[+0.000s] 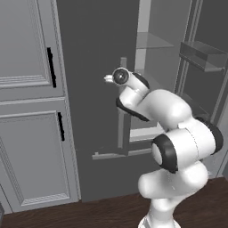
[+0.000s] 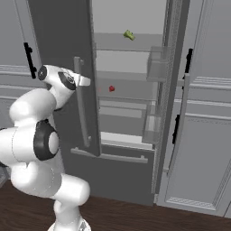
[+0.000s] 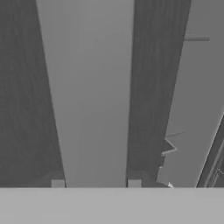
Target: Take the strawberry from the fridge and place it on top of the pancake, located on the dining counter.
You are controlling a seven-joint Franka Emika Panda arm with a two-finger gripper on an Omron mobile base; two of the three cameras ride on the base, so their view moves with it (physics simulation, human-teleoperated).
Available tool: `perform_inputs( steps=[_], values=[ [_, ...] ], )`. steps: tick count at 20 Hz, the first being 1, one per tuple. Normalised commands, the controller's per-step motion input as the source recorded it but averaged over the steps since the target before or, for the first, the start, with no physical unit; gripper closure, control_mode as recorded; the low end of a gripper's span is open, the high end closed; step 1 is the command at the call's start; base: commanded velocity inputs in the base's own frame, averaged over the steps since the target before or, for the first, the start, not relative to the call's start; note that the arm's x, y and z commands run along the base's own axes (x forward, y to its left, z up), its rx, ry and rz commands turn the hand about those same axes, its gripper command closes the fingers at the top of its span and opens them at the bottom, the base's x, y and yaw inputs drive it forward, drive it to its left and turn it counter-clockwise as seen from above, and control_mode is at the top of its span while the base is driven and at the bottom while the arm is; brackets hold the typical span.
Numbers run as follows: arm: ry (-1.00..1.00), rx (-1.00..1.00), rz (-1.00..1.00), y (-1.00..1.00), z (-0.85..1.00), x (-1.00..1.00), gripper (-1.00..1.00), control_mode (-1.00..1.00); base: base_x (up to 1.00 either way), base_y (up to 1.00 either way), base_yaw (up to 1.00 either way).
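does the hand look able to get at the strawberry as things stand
Probably not yet. The hand is shut on the fridge door's bar handle, and the half-open door stands between it and the strawberry on its shelf.

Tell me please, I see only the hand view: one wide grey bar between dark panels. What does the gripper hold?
Observer: The gripper is shut on the bar handle of a door of the fridge.
Operator: Is the strawberry visible inside?
Observer: Yes, the strawberry lies on a middle shelf, right of that handle in the right base view.
Operator: Is anything else in there?
Observer: A small green item sits on a higher shelf.
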Motion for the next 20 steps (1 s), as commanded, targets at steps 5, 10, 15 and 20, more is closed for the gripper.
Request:
perform_inputs(
  steps=[5,10,15,20],
  values=[
    [0.05,-0.06,-0.30,0.75,-0.03,-0.76,1.00,-1.00,0.00,0.00,0.00],
    [0.07,-0.05,-0.32,0.78,-0.01,-0.65,1.00,-1.00,0.00,0.00,0.00],
    [0.06,-0.05,-0.31,0.81,-0.10,-0.48,-1.00,-1.00,0.00,0.00,0.00],
    [0.00,-0.01,-0.15,0.55,-0.25,0.00,-1.00,-1.00,0.00,0.00,0.00]
  ],
)
